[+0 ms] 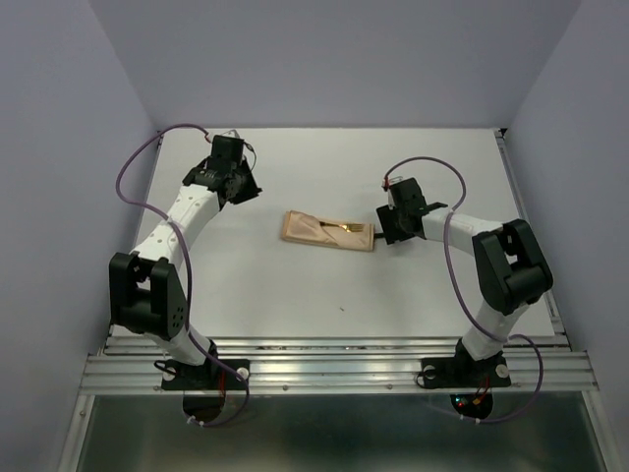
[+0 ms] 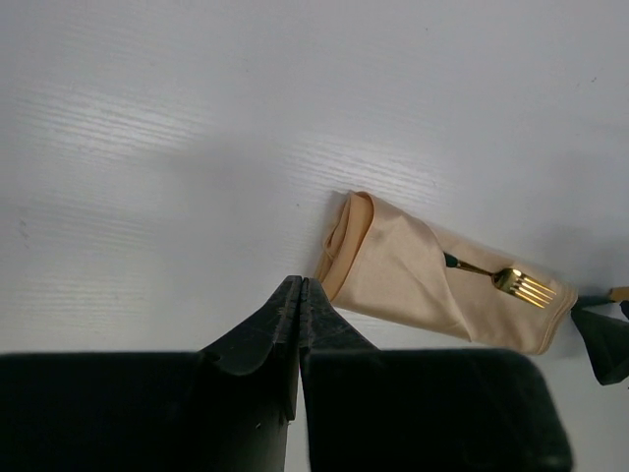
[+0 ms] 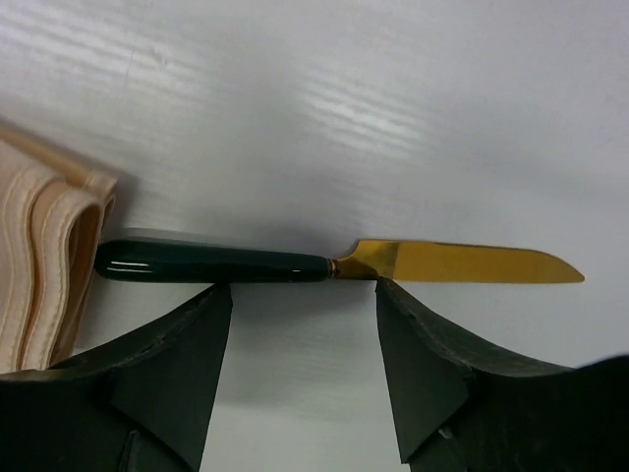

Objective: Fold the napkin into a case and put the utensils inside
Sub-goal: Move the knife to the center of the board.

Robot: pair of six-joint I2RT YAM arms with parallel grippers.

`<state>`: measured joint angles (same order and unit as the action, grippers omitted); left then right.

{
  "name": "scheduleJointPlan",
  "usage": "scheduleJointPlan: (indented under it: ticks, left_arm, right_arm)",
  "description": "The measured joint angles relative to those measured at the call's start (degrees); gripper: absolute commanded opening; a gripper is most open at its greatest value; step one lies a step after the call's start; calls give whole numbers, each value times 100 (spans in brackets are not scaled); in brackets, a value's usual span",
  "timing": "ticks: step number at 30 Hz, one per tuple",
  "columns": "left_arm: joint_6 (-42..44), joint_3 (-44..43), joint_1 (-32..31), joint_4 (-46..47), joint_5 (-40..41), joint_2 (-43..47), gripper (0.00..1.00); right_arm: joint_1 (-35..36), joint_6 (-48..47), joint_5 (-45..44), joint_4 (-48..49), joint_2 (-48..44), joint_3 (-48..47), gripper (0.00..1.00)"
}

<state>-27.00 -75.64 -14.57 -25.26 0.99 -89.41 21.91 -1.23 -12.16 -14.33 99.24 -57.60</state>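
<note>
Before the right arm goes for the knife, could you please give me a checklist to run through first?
1. Peach-orange cloth case folded flat: ok.
2. Gold-headed fork tucked in, head showing: ok.
3. Gold-bladed, dark-handled knife inside the case: not ok, it lies on the white table beside it.
4. Right claw open, facing the knife: ok.
5. Left claw shut, empty, clear of the case: ok.
6. Pocket mouth open enough for the knife: cannot tell.

Bright, even overhead light leaves soft glare streaks and faint shadows on the table point(image 2: 147, 118).
</note>
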Motion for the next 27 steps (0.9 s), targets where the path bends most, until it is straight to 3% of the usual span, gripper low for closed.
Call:
scheduleJointPlan:
  ticks: [6,12,27]
  left_arm:
    - [22,-103,0,-39,-31,-120,14]
    - [42,-111,2,-74,-52,-133,15]
    - [33,-111,2,-68,-166,-129,17]
  right_arm:
    - [-323,-61,42,109,599,-763,66]
    - [-407,-345,181,181,629,-1054,65]
    - [-723,-1576,1493,-179,1143,-1773,59]
